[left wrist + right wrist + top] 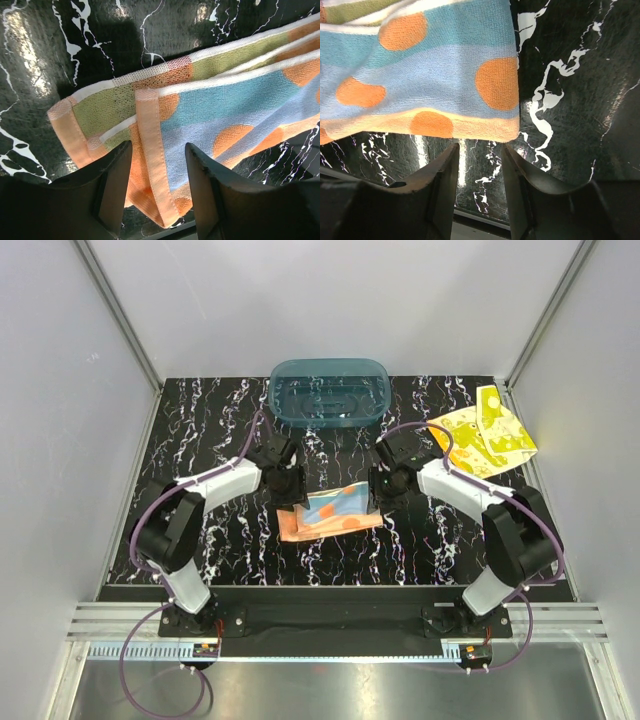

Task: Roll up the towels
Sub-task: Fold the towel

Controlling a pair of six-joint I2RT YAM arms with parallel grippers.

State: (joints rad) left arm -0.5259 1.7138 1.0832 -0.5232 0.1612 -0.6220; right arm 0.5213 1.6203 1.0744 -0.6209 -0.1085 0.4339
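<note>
the dotted towel (330,512), light blue and green with big orange dots and an orange hem, lies folded on the black marbled bench (220,420) at the centre of the top view, between the two arms. the left claw (288,485) is at the towel's left end and the right claw (378,490) at its right end.

in the left wrist view the left claw (157,185) is spread, and the towel's (225,105) orange-hemmed corner runs down into the gap between its fingers (115,185). the layers of the fold show there, a green and white layer under the blue dotted one. whether either finger touches the cloth cannot be told.

in the right wrist view the right claw (480,180) is spread too, with bare bench showing between its fingers (517,185). the towel's (420,75) hemmed edge sits just above the fingertips in the frame.

the yellow towel (480,435), with pale green-white shapes, lies loosely spread at the upper right of the top view, well apart from both claws. a teal translucent tub (328,392) stands at the top centre.
</note>
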